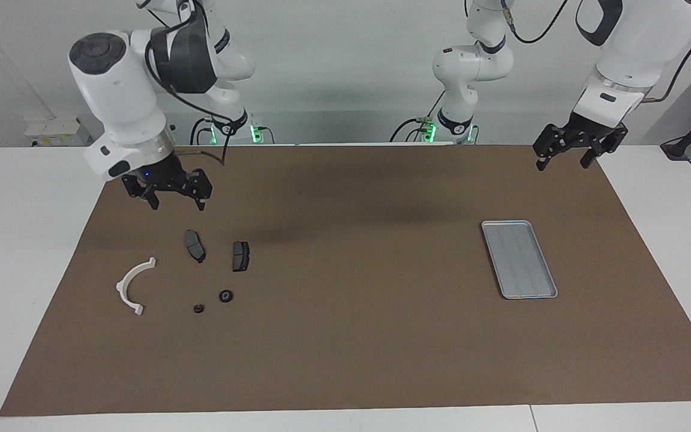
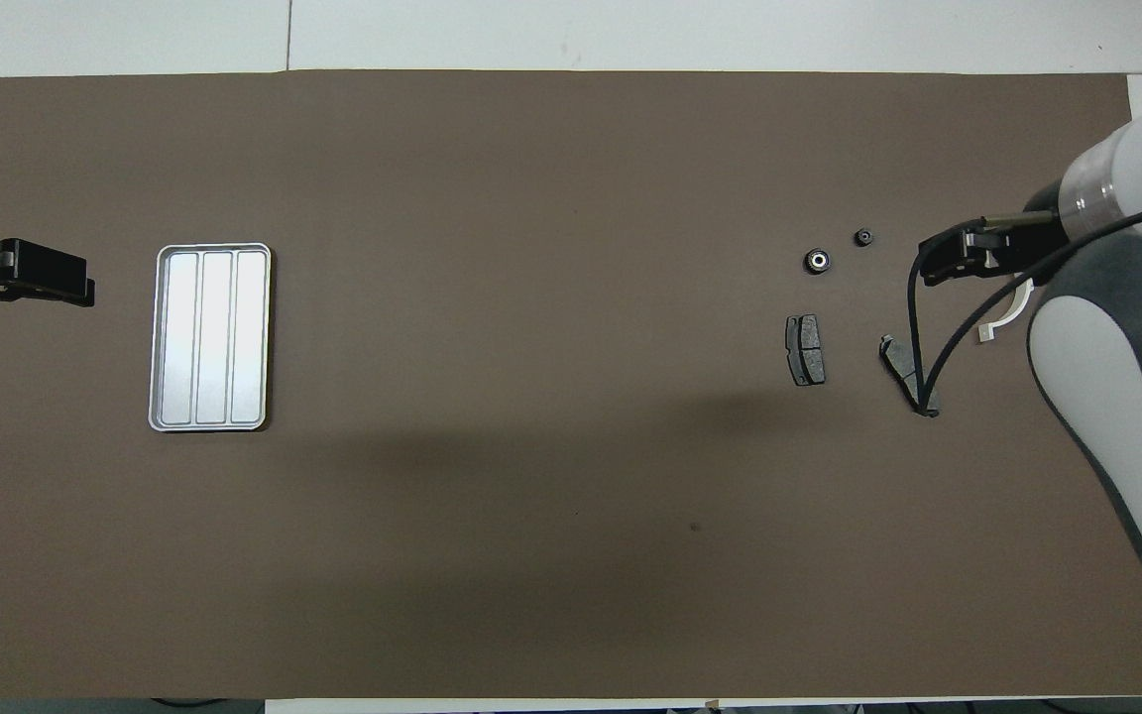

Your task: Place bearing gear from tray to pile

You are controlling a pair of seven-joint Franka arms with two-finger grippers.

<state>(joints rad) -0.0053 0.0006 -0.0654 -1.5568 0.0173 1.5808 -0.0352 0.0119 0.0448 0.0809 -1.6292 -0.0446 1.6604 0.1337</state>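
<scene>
2 gears point(image 1: 226, 296) are seen by the pile point(image 1: 201, 264); the tray point(image 1: 519, 258) lies bare. Both grippers, left point(image 1: 567, 158) and right point(image 1: 177, 201), are held spread, gripping nothing.

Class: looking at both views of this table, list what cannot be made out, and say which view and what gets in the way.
- White bracket: overhead view, mostly covered by the right arm.
- Brake pad nearest it: overhead view, crossed by the arm's cable.
- Two small round parts: both views, too small to tell bearing from gear.
- Left gripper: overhead view, cut off by the edge.
</scene>
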